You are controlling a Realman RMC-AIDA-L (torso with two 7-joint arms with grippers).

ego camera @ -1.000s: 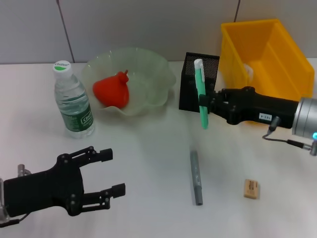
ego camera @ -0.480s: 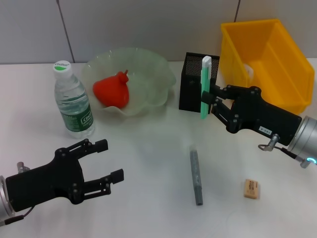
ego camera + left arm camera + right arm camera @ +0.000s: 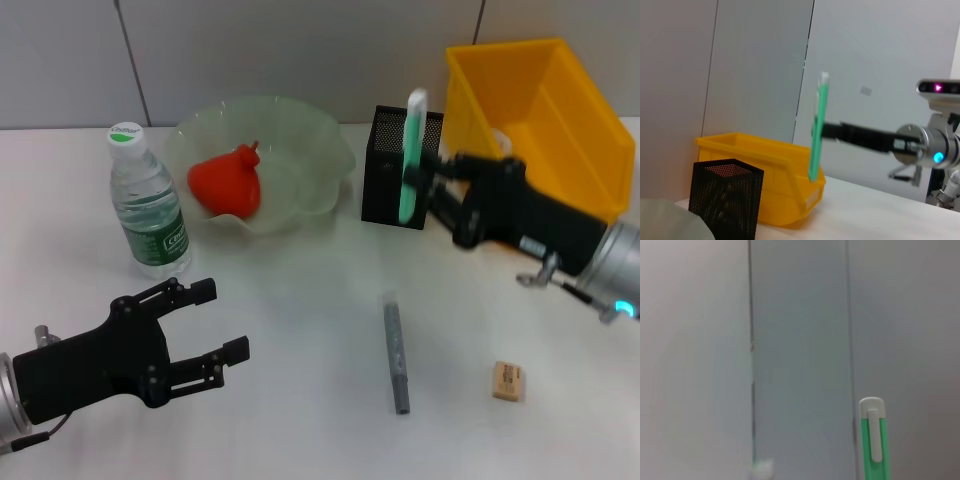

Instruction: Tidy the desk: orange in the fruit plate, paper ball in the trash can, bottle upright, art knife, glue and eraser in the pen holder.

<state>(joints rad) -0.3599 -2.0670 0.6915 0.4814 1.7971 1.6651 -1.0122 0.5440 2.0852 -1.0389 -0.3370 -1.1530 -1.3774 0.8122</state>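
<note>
The art knife (image 3: 409, 158), a slim green plastic stick with a white clip end, stands nearly upright, pinched by the right gripper (image 3: 432, 190), which is closed on its middle. Just beside that claw, toward the robot's left, sits the black mesh pen holder (image 3: 393, 165); behind the claw is the glossy yellow trash can (image 3: 545, 110). Nearer the robot lie the grey glue stick (image 3: 397, 352) and the tan eraser (image 3: 507, 381) block. Well away, the left gripper (image 3: 216, 325) hovers low, fingers spread, near the upright clear bottle (image 3: 146, 203) and the lumpy orange (image 3: 227, 181) in the wavy green fruit plate (image 3: 310, 140).
</note>
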